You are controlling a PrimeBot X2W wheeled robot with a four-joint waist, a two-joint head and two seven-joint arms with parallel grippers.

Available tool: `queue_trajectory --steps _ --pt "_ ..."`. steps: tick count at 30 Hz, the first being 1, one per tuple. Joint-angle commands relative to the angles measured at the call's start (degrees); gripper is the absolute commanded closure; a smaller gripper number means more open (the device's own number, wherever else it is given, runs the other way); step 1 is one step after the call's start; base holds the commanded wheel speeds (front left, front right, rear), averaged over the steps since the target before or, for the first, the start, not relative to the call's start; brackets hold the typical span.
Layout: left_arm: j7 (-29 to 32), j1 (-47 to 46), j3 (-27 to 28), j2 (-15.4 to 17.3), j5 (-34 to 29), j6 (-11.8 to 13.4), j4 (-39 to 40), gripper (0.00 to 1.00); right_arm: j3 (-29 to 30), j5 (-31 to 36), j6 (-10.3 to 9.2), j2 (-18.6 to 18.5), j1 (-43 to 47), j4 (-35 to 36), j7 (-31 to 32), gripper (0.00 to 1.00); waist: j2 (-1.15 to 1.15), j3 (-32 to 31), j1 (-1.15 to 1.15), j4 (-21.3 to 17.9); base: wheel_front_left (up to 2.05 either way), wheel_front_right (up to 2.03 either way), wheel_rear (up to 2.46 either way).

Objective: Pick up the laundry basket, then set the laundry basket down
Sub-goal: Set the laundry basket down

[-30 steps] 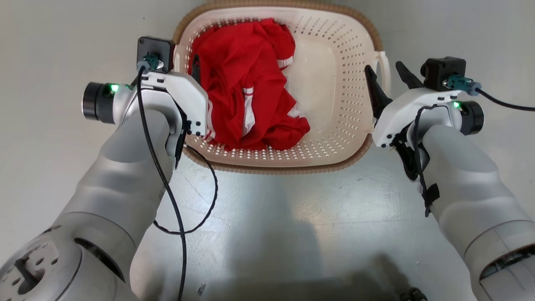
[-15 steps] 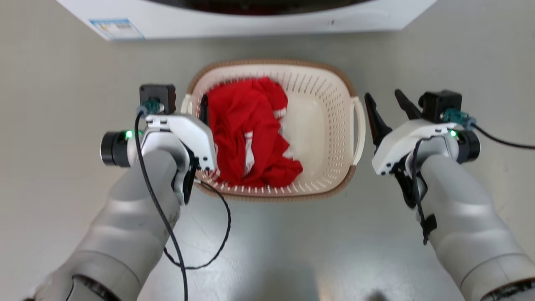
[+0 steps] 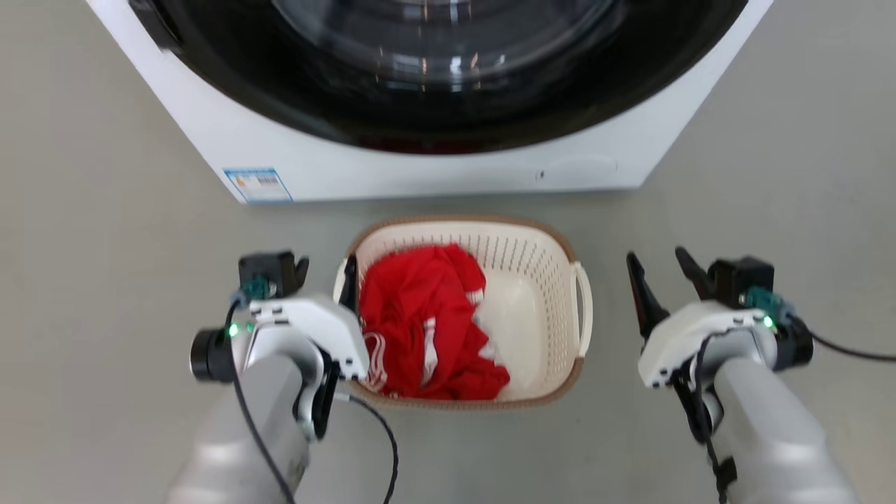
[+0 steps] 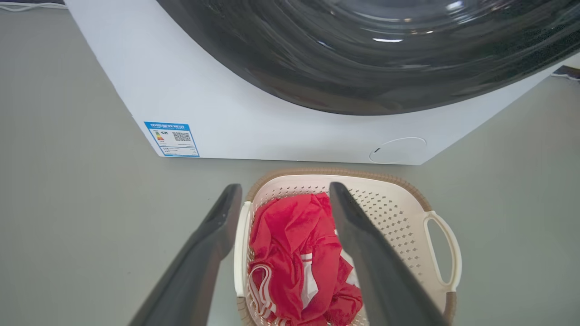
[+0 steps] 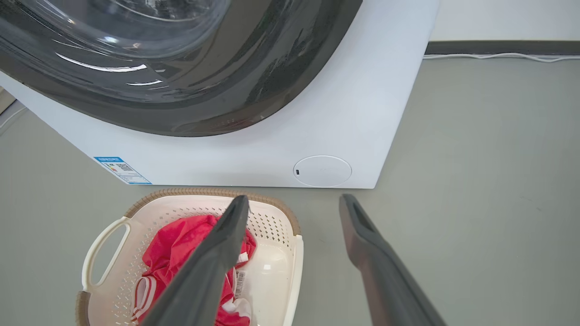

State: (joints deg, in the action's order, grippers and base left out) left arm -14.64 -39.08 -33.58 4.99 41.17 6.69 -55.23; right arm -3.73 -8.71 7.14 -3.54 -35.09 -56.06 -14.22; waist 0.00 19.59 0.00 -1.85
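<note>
Both tools sat wide open with nothing in them. The left gripper (image 3: 326,269) hung at the left edge of the laundry basket (image 3: 539,280). In the left wrist view, 1 of its fingers (image 4: 213,235) lined up outside the white left handle (image 4: 239,253) and the other lined up over the inside of the basket. I could not tell whether either finger touched the rim. The right gripper (image 3: 656,255) was spread just as far. It stood over bare floor (image 3: 105,245) to the right of the basket, clear of the right handle (image 3: 584,308) with a gap between them.

The basket rested on the floor between my 2 arms, upright, its brown rim facing up. A crumpled red garment (image 3: 420,315) with white stripes filled its left half, and the right half showed bare cream plastic. Just beyond the basket's far side stood the white washing machine (image 3: 420,175), with the dark round door across its front. A blue label (image 3: 257,183) sat at its lower left corner and a round cover (image 5: 322,171) at its lower right. A black cable (image 3: 381,434) looped from my left wrist over the floor near the basket's near left corner.
</note>
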Motion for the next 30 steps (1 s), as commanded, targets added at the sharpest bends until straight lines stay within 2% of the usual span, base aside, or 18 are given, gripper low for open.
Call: queue_trajectory --steps 1,12,30 --pt "-0.4 0.9 2.1 1.1 -0.9 -0.2 1.4 0.0 -0.8 0.7 0.35 0.7 1.5 1.5 -0.8 0.0 0.0 -3.8 0.0 0.7 0.0 0.0 0.0" --pt "-0.4 10.7 12.3 0.3 -8.9 -2.0 7.1 0.0 2.9 5.7 0.35 0.7 9.9 8.1 -0.8 0.0 0.0 -12.6 0.0 2.9 0.0 0.0 0.0" --pt "-0.4 21.3 25.7 -0.9 -18.3 -4.2 17.8 0.0 3.9 7.4 0.35 0.7 20.7 24.1 -0.8 0.0 0.0 -18.6 0.0 4.7 0.0 0.0 0.0"
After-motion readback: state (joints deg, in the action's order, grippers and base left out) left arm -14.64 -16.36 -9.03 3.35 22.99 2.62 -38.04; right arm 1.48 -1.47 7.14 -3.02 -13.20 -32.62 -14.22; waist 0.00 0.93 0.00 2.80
